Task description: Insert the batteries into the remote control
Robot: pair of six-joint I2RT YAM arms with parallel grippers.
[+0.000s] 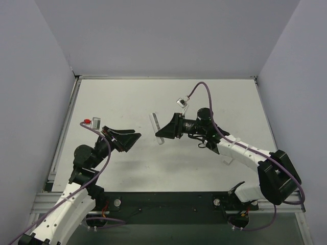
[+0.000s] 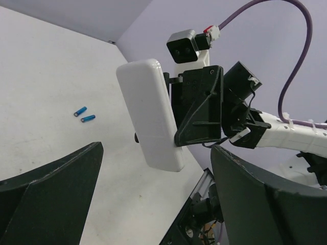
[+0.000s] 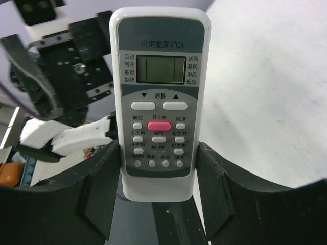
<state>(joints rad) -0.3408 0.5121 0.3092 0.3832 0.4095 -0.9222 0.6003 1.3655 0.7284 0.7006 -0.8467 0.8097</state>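
1. Remote control [image 2: 150, 120] is up in the air above the table [image 1: 214, 97], not lying on it. The right gripper [image 1: 166, 128] clamps its lower end by the two long sides. Button face and screen point at the right wrist camera.
2. The plain white back faces the left gripper [image 1: 130, 142]. No open battery bay shows on it, so the cover is probably not yet off.
3. Key relation: the remote sits between the two grippers. In the top view its long axis runs far-to-near, tilted, across the line joining them. The left gripper is close, a clear gap away and not touching.
4. The left gripper's jaws are spread wide and hold nothing. That arm is free and nearest to the back, so it is the likely one for the cover.
5. Batteries [image 2: 88, 118]: two blue cells lie on the table just beside each other, roughly parallel and not touching. They are well apart from the remote, past it in the left wrist view, and neither gripper is near them.
6. Nothing stands between the left gripper and the remote's back. The right fingers cover only the lower end. Risk: pushing on the back could tilt the remote in that end grip.
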